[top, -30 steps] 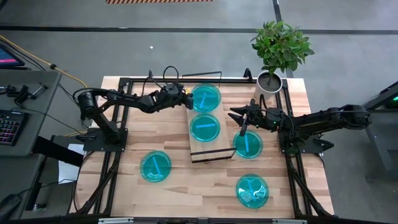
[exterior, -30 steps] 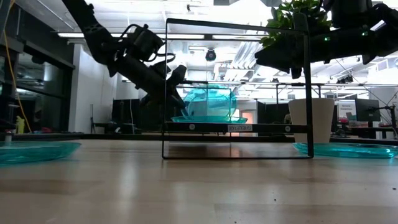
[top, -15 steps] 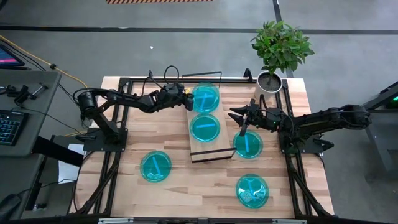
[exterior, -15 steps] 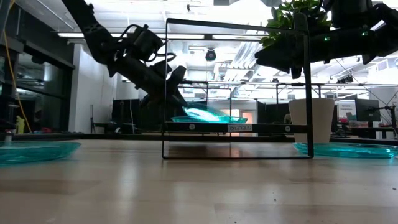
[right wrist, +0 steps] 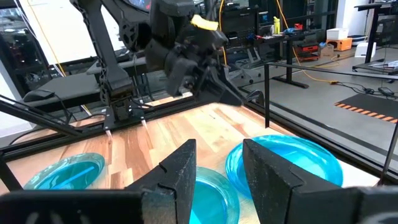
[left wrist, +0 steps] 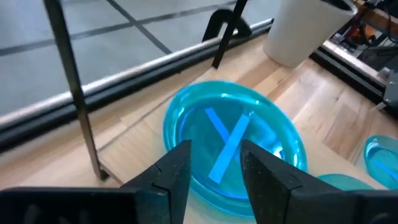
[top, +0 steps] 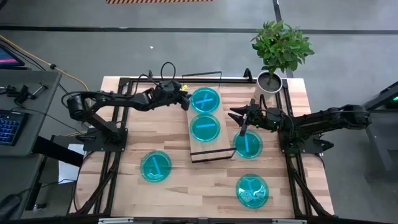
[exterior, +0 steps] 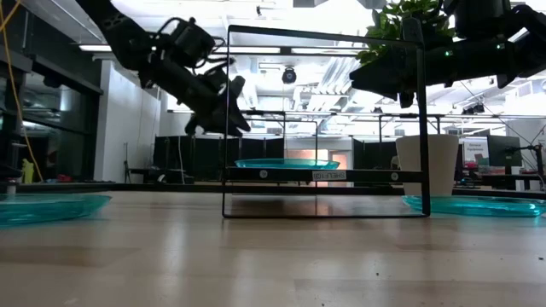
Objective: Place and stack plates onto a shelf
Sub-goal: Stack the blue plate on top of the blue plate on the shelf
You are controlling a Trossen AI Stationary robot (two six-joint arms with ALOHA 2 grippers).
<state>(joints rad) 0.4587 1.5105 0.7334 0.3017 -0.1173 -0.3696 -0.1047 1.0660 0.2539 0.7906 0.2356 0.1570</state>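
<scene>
Two blue plates lie flat on the light-wood shelf (top: 210,148): one at its far end (top: 206,99), marked with an X (left wrist: 233,146), and one at its middle (top: 205,127). My left gripper (top: 186,99) hangs open just left of the far plate and above it (exterior: 229,115), touching nothing. My right gripper (top: 238,118) is open over the table right of the shelf, above a third plate (top: 248,144); nothing is between its fingers (right wrist: 180,171). Two more plates (top: 155,166) (top: 252,190) lie on the tabletop nearer the front.
A potted plant (top: 269,79) stands at the table's far right corner. The shelf's thin black frame (exterior: 324,119) rises around the board's ends. Black frame rails run along the table's left and right sides. A desk with a keyboard (top: 9,127) stands off to the left.
My left gripper has opened and let go of the far plate. The plate, tipped up at first, has dropped flat onto the shelf's far end. The gripper has then risen slightly, still close to the plate.
</scene>
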